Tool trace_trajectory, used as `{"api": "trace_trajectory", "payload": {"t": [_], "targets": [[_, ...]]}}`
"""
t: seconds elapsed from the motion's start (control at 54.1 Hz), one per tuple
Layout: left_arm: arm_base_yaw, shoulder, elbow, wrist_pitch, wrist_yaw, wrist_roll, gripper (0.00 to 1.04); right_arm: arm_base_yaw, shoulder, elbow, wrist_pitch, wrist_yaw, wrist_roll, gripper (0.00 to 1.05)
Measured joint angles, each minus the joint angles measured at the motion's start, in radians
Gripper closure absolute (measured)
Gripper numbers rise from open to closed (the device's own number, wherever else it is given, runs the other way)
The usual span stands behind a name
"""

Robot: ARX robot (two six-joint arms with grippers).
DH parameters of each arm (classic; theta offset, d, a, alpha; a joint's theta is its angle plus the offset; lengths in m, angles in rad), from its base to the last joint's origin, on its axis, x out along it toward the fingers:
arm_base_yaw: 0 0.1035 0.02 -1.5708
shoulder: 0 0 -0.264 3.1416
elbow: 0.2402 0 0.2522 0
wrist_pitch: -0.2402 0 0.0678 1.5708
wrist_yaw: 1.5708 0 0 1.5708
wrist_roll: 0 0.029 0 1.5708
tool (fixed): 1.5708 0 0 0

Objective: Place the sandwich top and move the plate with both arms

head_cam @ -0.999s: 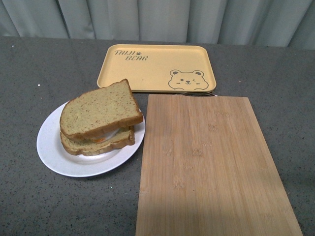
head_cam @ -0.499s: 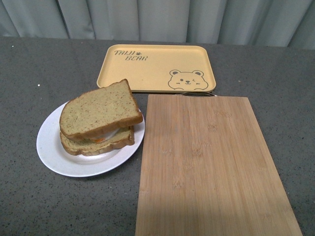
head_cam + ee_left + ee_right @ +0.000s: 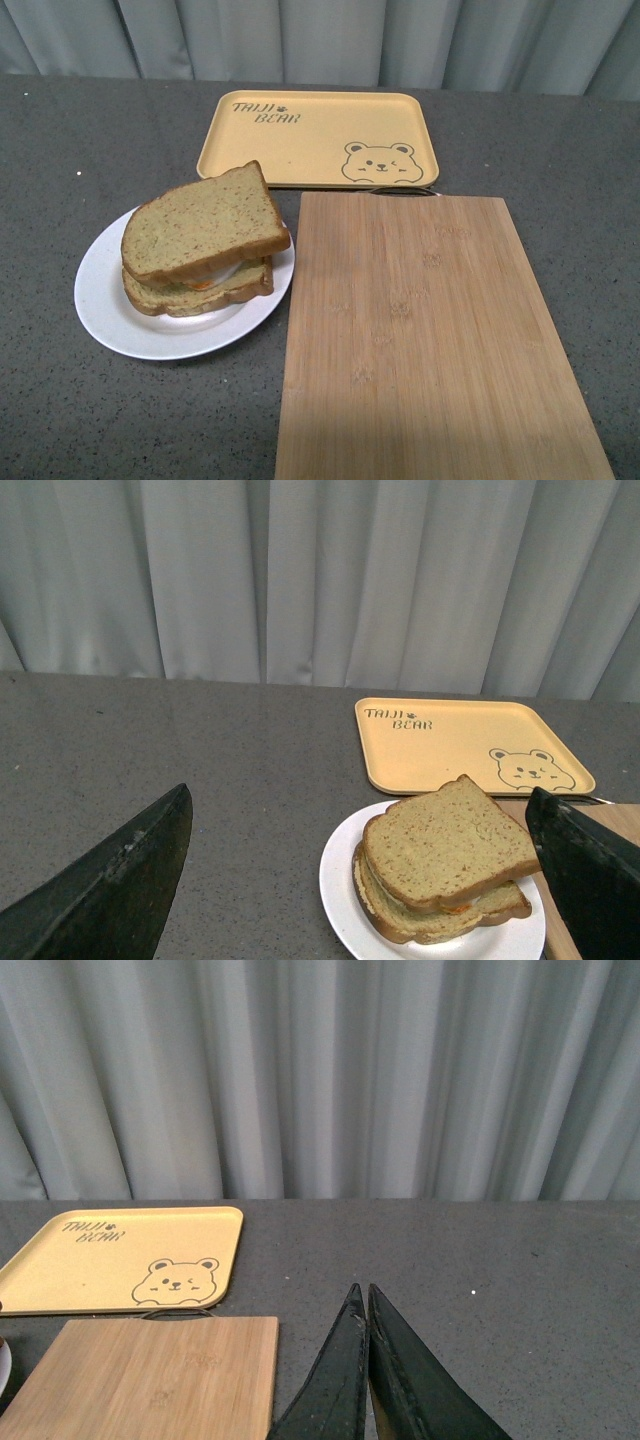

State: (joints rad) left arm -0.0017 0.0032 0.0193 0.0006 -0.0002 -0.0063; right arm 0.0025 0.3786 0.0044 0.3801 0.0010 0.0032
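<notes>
The sandwich top (image 3: 203,222), a speckled greenish-brown slice, lies on a like lower slice with white and orange filling between them, on the round white plate (image 3: 112,318) at the table's left. It also shows in the left wrist view (image 3: 445,838) on the plate (image 3: 340,880). My left gripper (image 3: 360,830) is open and empty, its fingers (image 3: 110,890) wide apart above and short of the plate. My right gripper (image 3: 362,1298) is shut and empty over bare table to the right of the board. Neither arm shows in the front view.
A yellow bear tray (image 3: 318,137) lies at the back middle. A bamboo cutting board (image 3: 430,335) lies right of the plate, touching its rim, with a metal handle at its far edge. A grey curtain hangs behind the dark grey table (image 3: 60,150).
</notes>
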Motion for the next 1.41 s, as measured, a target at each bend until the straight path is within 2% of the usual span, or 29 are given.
{"api": "trace_trajectory", "payload": {"t": [0.407,0.518,0.61,0.943,1.073,1.11,1.128,1.165,1.258,1.406], "targets": [[0.0,0.0,0.0,0.0,0.0,0.0,0.07,0.0,-0.158,0.0,-0.156,0.0,0.0,1.04],[0.0,0.0,0.0,0.0,0.0,0.0,0.07,0.0,-0.332,0.0,-0.365,-0.003,0.0,1.04],[0.0,0.0,0.0,0.0,0.0,0.0,0.07,0.0,-0.373,0.0,-0.375,-0.003,-0.001,1.03],[0.0,0.0,0.0,0.0,0.0,0.0,0.07,0.0,-0.374,0.0,-0.378,-0.003,-0.002,0.49],[0.001,0.001,0.0,-0.002,0.005,-0.002,0.07,0.0,-0.374,0.0,-0.378,-0.003,-0.002,0.24],[0.014,0.021,0.016,-0.048,0.055,-0.023,0.07,0.0,-0.374,0.0,-0.378,-0.003,-0.002,0.17],[0.028,0.068,0.043,-0.12,0.114,-0.048,0.07,0.0,-0.374,0.0,-0.378,-0.003,-0.002,0.13],[0.036,0.134,0.064,-0.158,0.151,-0.078,0.07,0.0,-0.374,0.0,-0.378,-0.004,-0.001,0.08],[0.031,0.323,0.074,-0.09,0.156,-0.153,0.07,0.0,-0.374,0.0,-0.378,-0.003,-0.001,0.1],[0.018,0.67,0.127,0.135,0.173,-0.275,0.07,0.0,-0.374,0.0,-0.378,-0.003,-0.001,0.09]]}}
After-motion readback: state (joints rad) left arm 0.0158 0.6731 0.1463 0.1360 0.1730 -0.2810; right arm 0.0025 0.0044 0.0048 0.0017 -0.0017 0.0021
